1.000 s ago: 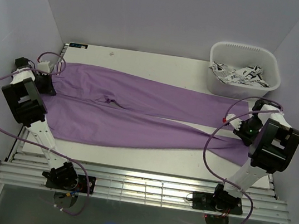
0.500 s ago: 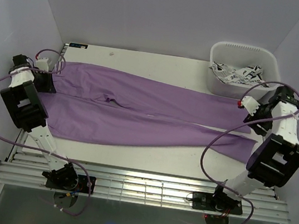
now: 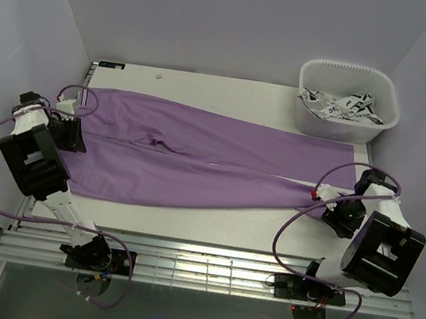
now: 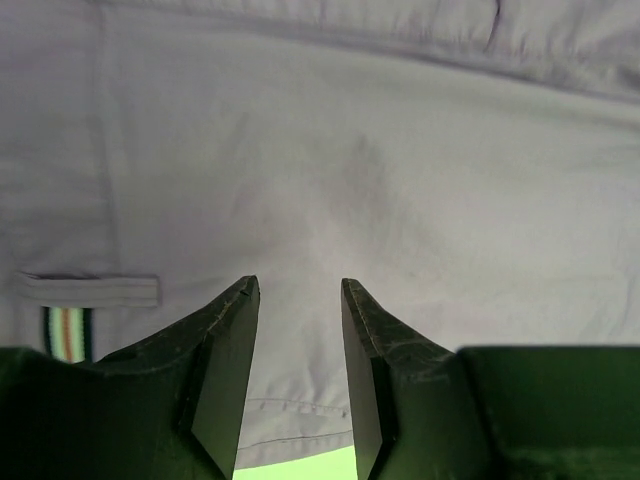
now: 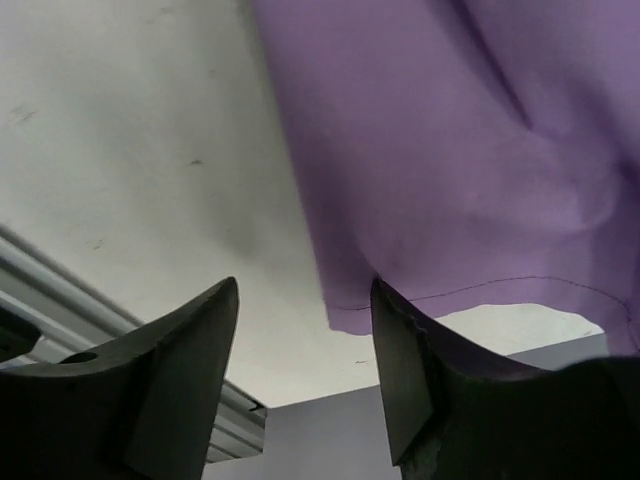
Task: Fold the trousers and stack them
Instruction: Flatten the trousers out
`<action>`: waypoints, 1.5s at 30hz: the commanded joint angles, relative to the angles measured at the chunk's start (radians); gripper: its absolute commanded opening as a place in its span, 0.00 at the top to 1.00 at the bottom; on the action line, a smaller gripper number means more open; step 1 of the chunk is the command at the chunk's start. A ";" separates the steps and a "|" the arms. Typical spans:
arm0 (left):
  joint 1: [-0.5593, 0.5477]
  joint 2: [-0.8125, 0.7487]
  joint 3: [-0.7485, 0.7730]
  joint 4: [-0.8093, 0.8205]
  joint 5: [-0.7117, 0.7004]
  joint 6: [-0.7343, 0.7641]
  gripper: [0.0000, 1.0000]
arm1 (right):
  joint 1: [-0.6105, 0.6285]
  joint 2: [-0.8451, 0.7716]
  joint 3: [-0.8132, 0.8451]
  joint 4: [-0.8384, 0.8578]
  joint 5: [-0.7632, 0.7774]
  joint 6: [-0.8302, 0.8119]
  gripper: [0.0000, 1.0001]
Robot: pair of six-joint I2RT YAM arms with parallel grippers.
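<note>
The lilac-purple trousers [image 3: 196, 165] lie spread flat across the white table [image 3: 207, 88], waist to the left and both legs running right. My left gripper [image 3: 72, 136] is low over the waist end, open. In the left wrist view its fingers [image 4: 225, 340] frame pale fabric [image 4: 380, 190], with a belt loop and striped label [image 4: 66, 331] to the left; nothing is pinched in the left gripper [image 4: 298, 292]. My right gripper [image 3: 332, 208] sits at the near leg's hem, open. In the right wrist view the hem corner [image 5: 350, 310] lies between the fingers of the right gripper [image 5: 305, 292], close by the right finger [image 5: 400, 350].
A white plastic bin [image 3: 346, 130] holding black-and-white patterned cloth [image 3: 341, 106] stands at the back right corner. Metal rails [image 3: 205, 267] run along the table's near edge by the arm bases. Walls close in on the left, right and back.
Both grippers have opened. The left one shifted a little nearer along the waist. The right arm lifted toward the bin, then came down at the near leg's hem.
</note>
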 commanded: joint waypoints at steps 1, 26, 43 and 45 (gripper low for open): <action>0.008 -0.079 -0.051 -0.002 0.018 0.035 0.50 | 0.010 0.021 -0.023 0.217 -0.025 0.052 0.36; 0.055 0.226 0.066 0.096 -0.270 0.107 0.96 | -0.132 -0.065 0.129 -0.088 0.027 -0.334 0.92; 0.057 -0.126 -0.025 -0.310 -0.012 0.393 0.39 | -0.220 -0.127 0.077 -0.051 0.111 -0.502 0.10; 0.057 -0.149 -0.038 -0.317 -0.017 0.394 0.38 | -0.203 -0.073 0.188 -0.100 -0.001 -0.397 0.10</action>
